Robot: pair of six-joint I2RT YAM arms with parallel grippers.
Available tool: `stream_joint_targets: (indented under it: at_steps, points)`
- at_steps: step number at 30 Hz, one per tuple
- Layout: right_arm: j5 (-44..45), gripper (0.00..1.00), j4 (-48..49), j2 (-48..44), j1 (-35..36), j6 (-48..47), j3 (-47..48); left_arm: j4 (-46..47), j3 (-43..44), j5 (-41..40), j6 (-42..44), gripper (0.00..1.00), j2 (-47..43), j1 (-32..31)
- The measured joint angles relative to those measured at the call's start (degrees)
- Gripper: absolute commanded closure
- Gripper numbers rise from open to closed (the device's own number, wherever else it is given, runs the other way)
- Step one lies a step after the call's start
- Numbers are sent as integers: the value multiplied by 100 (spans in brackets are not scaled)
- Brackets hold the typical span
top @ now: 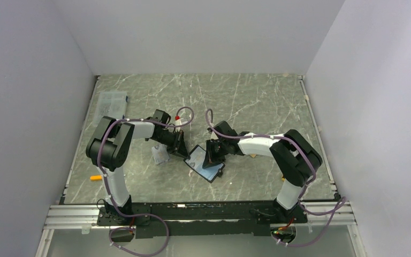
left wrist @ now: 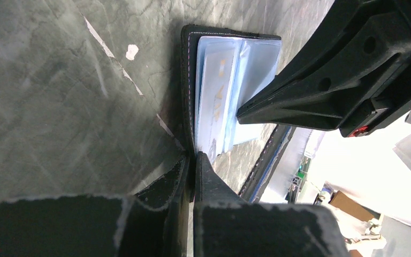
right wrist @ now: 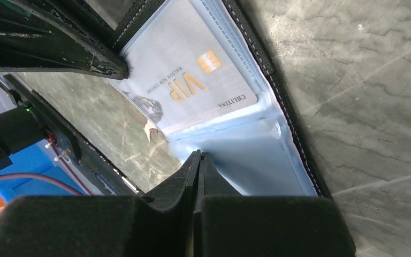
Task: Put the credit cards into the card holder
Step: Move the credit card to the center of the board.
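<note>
The card holder (top: 205, 167) lies open on the table (top: 257, 101), a little toward 6 o'clock from the table's middle, with its bluish clear pockets facing up. The left gripper (top: 182, 144) stands at about 10 o'clock of it. In the left wrist view its two fingers are pressed together with almost no gap and pinch the black stitched edge of the card holder. The right gripper (top: 213, 155) is at about 1 o'clock of the card holder, over the pockets. In the right wrist view its fingers are also closed tight, and a thin clear pocket leaf (right wrist: 257, 160) runs in between them. One credit card (right wrist: 190, 88), with a gold chip and the gold letters VIP, sits inside a pocket, just beside the tip of the left gripper. A clear sleeve (top: 160, 155) lies at 9 o'clock of the card holder, and a clear plastic box (top: 111, 103) rests well apart at 10 o'clock, near the table's far left corner.
</note>
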Motion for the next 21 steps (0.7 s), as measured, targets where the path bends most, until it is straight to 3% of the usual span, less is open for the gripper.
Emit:
stream_joint_targets:
  at_steps: [21]
  points:
    - [90,100,2,131,4,-101,503,0,0,2,0,95,0,0]
